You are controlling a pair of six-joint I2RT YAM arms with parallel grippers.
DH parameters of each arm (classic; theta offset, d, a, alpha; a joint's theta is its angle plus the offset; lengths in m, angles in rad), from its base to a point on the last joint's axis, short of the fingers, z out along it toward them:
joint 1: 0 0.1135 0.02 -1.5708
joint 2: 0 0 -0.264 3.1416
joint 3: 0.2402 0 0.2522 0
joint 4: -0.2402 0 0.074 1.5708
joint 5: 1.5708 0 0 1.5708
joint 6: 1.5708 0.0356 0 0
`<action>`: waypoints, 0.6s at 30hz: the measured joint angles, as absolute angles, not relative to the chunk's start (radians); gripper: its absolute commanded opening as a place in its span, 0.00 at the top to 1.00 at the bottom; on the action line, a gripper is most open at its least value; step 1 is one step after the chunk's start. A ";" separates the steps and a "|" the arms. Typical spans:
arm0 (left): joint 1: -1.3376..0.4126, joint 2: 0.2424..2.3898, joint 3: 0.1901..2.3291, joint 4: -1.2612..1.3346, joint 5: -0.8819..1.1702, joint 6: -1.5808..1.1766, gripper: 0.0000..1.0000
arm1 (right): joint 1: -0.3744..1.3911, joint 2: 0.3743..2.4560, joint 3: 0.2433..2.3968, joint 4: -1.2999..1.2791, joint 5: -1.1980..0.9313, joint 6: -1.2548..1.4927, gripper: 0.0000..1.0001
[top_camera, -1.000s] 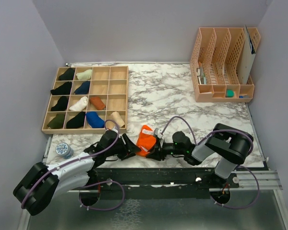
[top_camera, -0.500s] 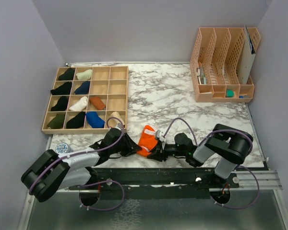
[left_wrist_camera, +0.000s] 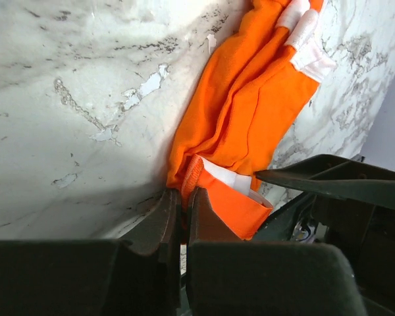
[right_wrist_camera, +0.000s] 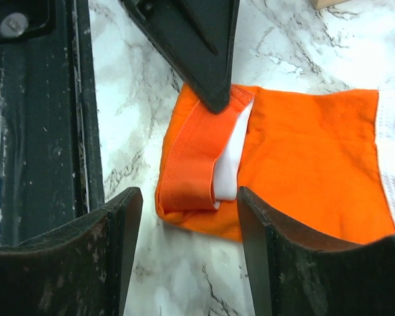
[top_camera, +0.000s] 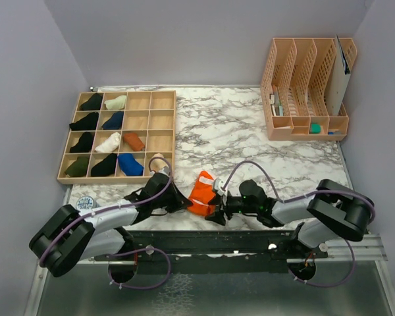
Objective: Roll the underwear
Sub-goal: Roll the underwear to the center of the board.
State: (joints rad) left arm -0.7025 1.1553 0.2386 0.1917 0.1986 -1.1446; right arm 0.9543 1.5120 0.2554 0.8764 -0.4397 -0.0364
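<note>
The orange underwear (top_camera: 201,191) lies folded on the marble near the table's front edge, its white waistband (left_wrist_camera: 303,33) at the far end. My left gripper (top_camera: 183,205) is shut on the hemmed near corner of the cloth (left_wrist_camera: 194,174). From the other side my right gripper (top_camera: 214,212) stands open, its fingers (right_wrist_camera: 276,250) either side of the folded orange end (right_wrist_camera: 197,164) without touching it. The rust-brown underwear (top_camera: 133,141) sits rolled in a compartment of the wooden tray (top_camera: 162,131).
The tray holds several dark, blue and cream bundles. A peach file rack (top_camera: 306,89) stands at the back right. A small round tin (top_camera: 87,204) is by the left arm. A black rail (right_wrist_camera: 33,118) runs along the table's near edge.
My left gripper has shut on the orange underwear's near corner. My right gripper has opened and let go of the cloth, and its arm has stretched out.
</note>
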 measured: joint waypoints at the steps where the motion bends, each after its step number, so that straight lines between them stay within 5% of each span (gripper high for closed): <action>1: -0.702 1.151 0.247 0.173 0.190 -1.135 1.00 | 0.954 1.492 0.257 0.848 -0.436 -0.046 0.34; 8: -0.702 1.146 0.288 0.093 0.168 -1.102 1.00 | 0.954 1.322 0.265 0.665 -0.416 -0.114 0.34; 18: -0.702 1.146 0.347 -0.024 0.163 -1.098 1.00 | 1.143 1.241 0.299 0.570 -0.253 -0.393 0.49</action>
State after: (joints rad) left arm -0.7025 1.1458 0.3466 -0.0242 0.1631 -1.0977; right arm 1.1431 1.2407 0.2989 0.5701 -0.2535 -0.3935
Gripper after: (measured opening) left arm 0.038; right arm 0.520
